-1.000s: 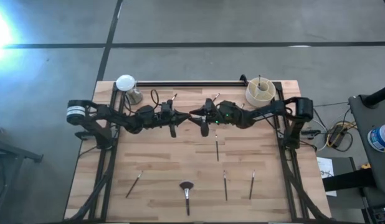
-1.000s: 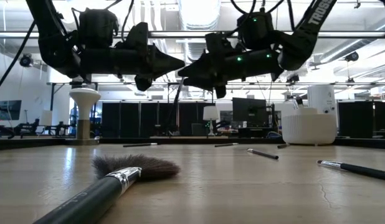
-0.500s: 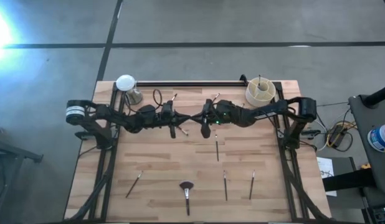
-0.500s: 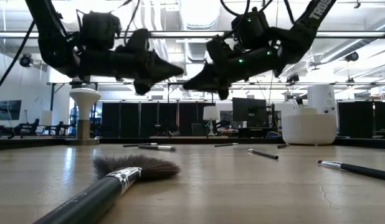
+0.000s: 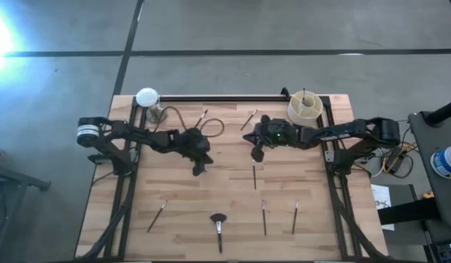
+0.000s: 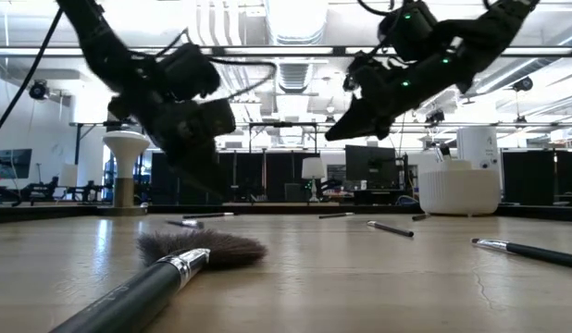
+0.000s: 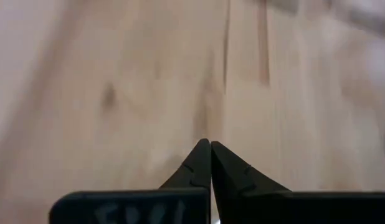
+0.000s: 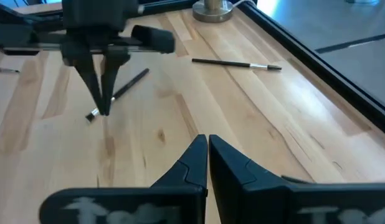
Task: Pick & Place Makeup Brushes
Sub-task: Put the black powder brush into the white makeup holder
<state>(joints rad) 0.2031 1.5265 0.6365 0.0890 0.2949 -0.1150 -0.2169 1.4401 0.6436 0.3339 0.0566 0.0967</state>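
Fingers of the left gripper [image 8: 105, 102] are seen pressed together with nothing between them, tips lowered close to the bench [image 5: 174, 186], just beside a short brush [image 8: 118, 93] lying loose there. The right gripper [image 8: 207, 144] is likewise closed to a point and empty, held above the bench near the white holder [image 5: 304, 108] at the far right corner.

Remaining makeup brushes are noted flat on the bench: a fluffy-headed brush [image 5: 218, 225] at the near edge, a slanted brush [image 5: 156, 216] to its left, two upright-lying brushes [image 5: 264, 218] to its right, one central brush [image 5: 254, 176], and two [image 5: 248, 119] near the far rail. At least one handle is seen standing in the holder.

Risks judged from here: with its fingers pinched together, the left gripper would push or roll the short brush rather than take it, unless opened first. A thin handle lying flat may also slip from the tips, or the tips may strike the wood.

Whether the left tips touch the bench or the brush cannot be told. The left wrist view is blurred and shows mostly bare wood.
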